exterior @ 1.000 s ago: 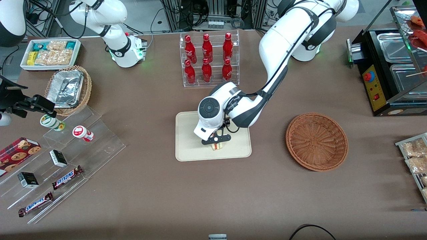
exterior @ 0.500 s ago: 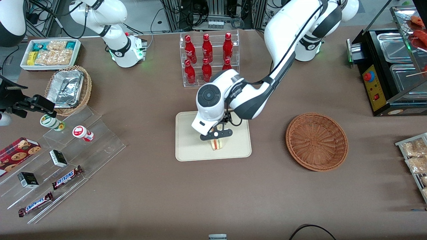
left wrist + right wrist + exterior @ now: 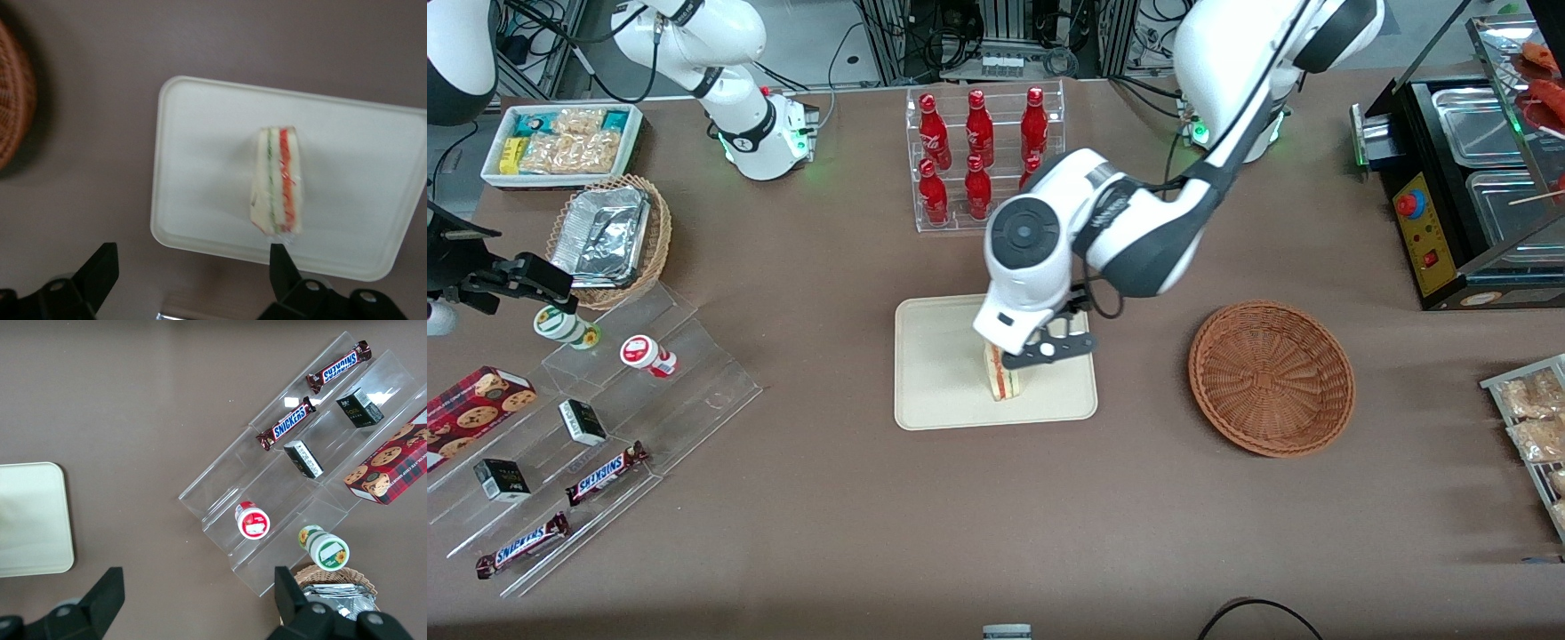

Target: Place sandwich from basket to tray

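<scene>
One sandwich (image 3: 1003, 380), lying on its side on the one cream tray (image 3: 934, 373), red and green filling stripes showing along the cut edge, well inside the rim. One reddish-brown wicker basket (image 3: 1271, 378), sitting on the brown bench (image 3: 996, 516) toward the working arm's end, apart from the tray, nothing visible in it. One end effector (image 3: 1049, 348), raised above the tray, spread wide with nothing held; fingers (image 3: 281, 260) clear of the sandwich (image 3: 278, 181) in the wrist view, tray (image 3: 200, 167) and a slice of basket (image 3: 15, 107) below. Partly covering the sandwich's upper end in the front view: the white wrist housing. Around: six red bottles (image 3: 978, 151) in a clear rack, farther from the front camera than the tray; toward the parked arm's end, one lighter wicker basket of foil trays (image 3: 609, 236), one white bin of snack packets (image 3: 560, 142), clear stepped shelves with two Snickers bars (image 3: 605, 473), two small dark boxes (image 3: 583, 422), two round tubs (image 3: 645, 354) and one cookie box (image 3: 476, 404). Toward the working arm's end: one black food warmer (image 3: 1467, 196).
</scene>
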